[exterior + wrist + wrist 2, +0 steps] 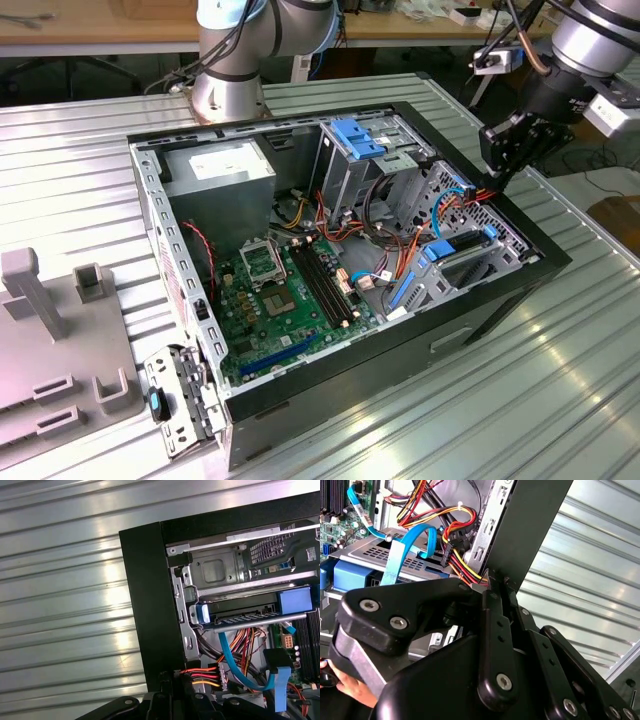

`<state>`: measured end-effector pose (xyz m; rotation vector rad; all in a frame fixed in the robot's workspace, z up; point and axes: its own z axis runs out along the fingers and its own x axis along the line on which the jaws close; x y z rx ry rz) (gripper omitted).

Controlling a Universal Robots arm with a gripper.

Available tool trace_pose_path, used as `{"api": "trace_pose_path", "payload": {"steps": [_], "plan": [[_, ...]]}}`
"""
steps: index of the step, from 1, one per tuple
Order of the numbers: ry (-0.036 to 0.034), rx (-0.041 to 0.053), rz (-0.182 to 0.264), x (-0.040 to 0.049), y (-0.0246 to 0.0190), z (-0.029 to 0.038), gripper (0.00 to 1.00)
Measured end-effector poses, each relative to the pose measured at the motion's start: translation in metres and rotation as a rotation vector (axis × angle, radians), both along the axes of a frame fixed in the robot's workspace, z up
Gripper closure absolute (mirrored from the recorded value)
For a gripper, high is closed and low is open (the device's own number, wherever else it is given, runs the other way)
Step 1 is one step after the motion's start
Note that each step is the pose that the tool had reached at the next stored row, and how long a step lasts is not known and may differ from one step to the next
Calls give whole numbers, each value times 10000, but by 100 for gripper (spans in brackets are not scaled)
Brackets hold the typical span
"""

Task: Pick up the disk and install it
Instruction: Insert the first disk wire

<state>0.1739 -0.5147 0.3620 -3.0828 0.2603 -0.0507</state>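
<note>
The black gripper (497, 578), most likely closed on something, hovers by the red and yellow cables (200, 676); the blue-framed dark metal disk (242, 610) looks seated, so any move must spare those wires.

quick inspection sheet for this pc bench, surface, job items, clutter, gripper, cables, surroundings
surface: ribbed metal table, carrying the open computer case
job's things: the disk sits in a bay of the drive cage just inside the case wall, its blue carrier showing at both ends
clutter: grey fixture blocks on the exterior view's left; a loose metal bracket by the case corner
grippers: the gripper is at the case rim, apart from the disk
cables: red, orange and yellow wires right beside the gripper; a blue flat cable loops below the disk
surroundings: second arm base behind the case; wooden bench beyond
</note>
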Motion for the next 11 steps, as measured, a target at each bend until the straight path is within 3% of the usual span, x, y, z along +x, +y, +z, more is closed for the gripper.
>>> {"api": "trace_pose_path", "payload": {"steps": [2, 5, 11], "plan": [[26, -12, -1, -1, 0, 33, 81], [122, -61, 0, 3, 1, 89, 81], [129, -65, 0, 6, 2, 90, 83]]}}
